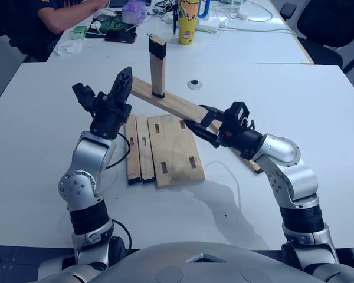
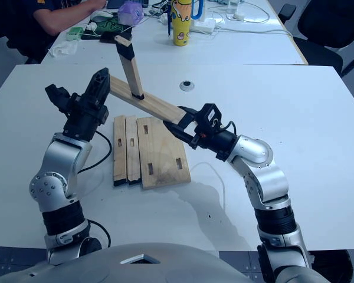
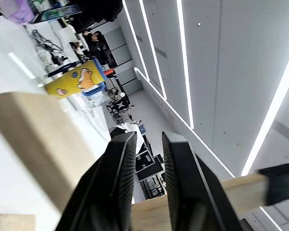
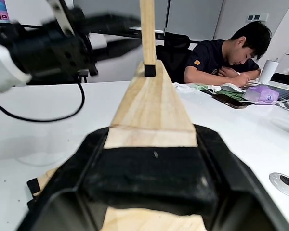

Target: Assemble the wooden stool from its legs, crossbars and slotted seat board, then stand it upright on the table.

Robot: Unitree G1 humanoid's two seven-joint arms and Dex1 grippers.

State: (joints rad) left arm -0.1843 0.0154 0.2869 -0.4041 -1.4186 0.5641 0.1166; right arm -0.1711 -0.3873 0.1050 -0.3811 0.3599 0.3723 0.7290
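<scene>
A long wooden leg (image 1: 171, 103) hangs slanted above the table, held at one end. My left gripper (image 1: 124, 82) is near its far left end, holding nothing. My right gripper (image 1: 202, 125) is shut on the black-banded lower end (image 4: 151, 168). A short crossbar (image 1: 157, 62) with a black band stands upright out of the leg (image 4: 151, 106). Below, the slotted seat board (image 1: 174, 150) lies flat, with two narrow slotted pieces (image 1: 138, 147) side by side on its left. Another wooden piece (image 1: 252, 163) lies partly hidden under my right forearm.
A round grommet (image 1: 194, 84) sits in the white table (image 1: 307, 100) behind the leg. A black cable (image 1: 123, 154) loops beside my left arm. The far table holds a yellow cup (image 1: 187, 23), a phone and clutter; a person sits at its left end.
</scene>
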